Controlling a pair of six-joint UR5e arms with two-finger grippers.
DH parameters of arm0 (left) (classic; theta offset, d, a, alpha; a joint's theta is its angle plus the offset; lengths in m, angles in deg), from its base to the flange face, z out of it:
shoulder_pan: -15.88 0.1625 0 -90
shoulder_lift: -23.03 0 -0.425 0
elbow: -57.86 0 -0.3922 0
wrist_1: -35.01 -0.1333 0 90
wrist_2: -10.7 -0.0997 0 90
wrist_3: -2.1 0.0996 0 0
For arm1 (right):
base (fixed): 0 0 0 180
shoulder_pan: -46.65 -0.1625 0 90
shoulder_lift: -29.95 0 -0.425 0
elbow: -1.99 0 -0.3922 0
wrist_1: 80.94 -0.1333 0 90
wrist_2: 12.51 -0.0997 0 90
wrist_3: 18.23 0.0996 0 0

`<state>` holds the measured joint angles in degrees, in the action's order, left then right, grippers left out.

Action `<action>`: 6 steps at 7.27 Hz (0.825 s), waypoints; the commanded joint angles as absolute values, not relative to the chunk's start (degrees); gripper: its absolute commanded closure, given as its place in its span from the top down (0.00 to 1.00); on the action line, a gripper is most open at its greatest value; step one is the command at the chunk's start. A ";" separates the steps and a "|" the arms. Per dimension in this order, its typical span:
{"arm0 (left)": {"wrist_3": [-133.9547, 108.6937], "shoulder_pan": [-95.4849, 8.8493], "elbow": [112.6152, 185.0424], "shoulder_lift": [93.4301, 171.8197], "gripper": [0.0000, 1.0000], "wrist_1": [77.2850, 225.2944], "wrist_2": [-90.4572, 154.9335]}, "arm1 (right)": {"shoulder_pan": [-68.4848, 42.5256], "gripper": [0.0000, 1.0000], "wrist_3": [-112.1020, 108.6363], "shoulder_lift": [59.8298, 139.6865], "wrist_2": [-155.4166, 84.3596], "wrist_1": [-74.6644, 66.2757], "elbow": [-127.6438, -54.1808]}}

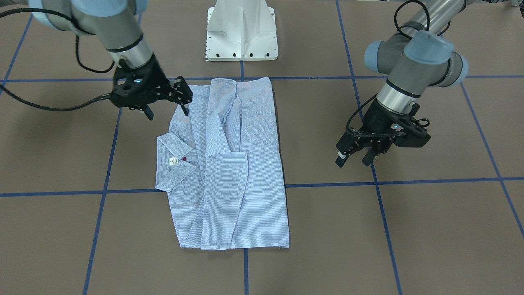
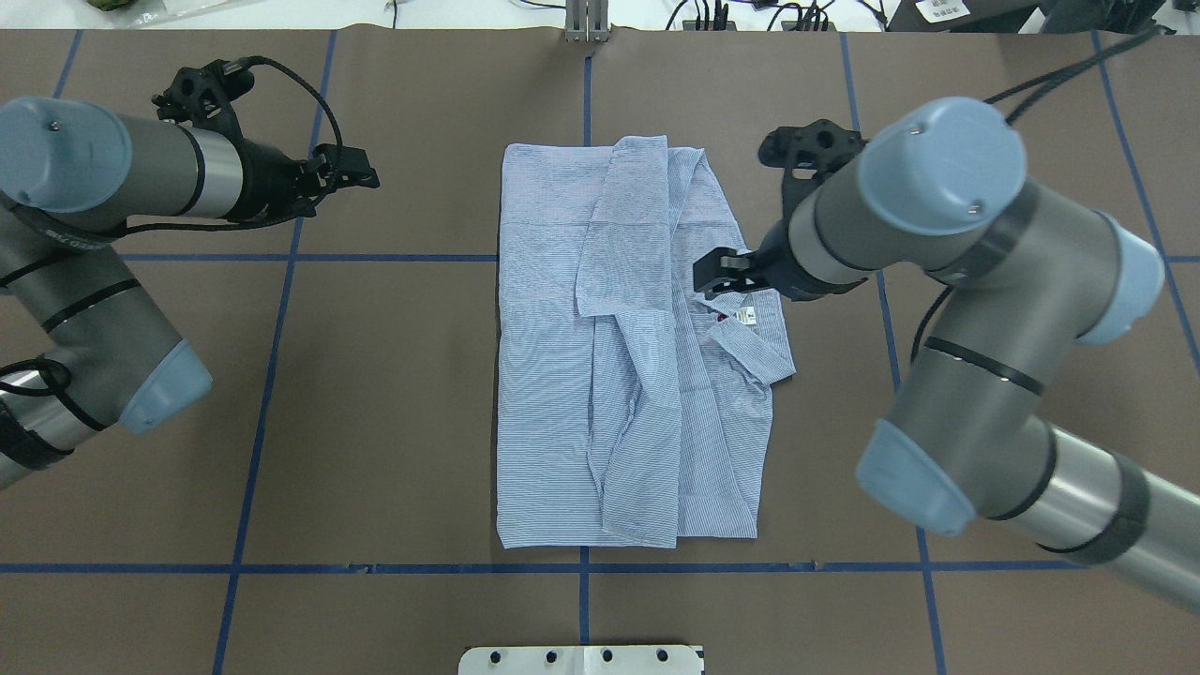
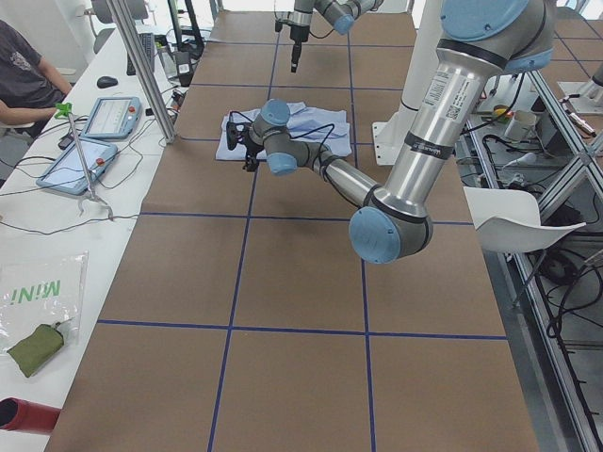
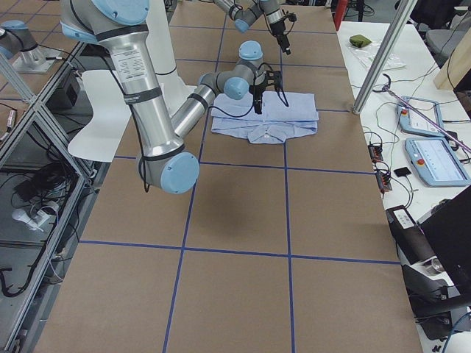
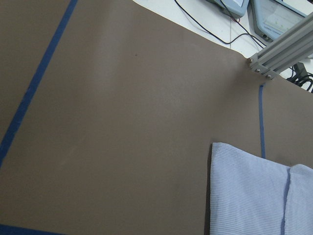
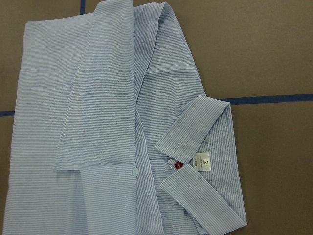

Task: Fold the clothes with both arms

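Striped button-up shirt (image 2: 544, 394) at the centre of the worktop (image 2: 375, 422), already narrowed to a long panel running from the robot's edge toward the far edge. Sleeves laid inward over the body; collar (image 6: 193, 128), with neck label (image 6: 203, 163) and red button (image 6: 178, 165), jutting toward the worktop's edge on the robot's right. Right gripper (image 1: 168, 115) poised above the shirt near the collar, jaws spread wide, holding nothing. Left gripper (image 1: 352, 162) well apart from the cloth on the opposite side, likewise parted and empty. Probably at the start of a further fold, end over end. To do it well: bring both grippers to matching corners of one short end, pinch all layers together, lift level and in step, carry across without dragging the lower cloth, set down edge on edge. Likely fault: sleeves slipping out if only the top layer caught.
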<state>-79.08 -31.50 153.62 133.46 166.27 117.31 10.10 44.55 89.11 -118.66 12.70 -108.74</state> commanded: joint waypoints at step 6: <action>-79.02 -31.50 157.09 129.64 1.00 166.32 118.72 | 16.94 0.95 33.28 62.04 -106.46 19.16 -73.25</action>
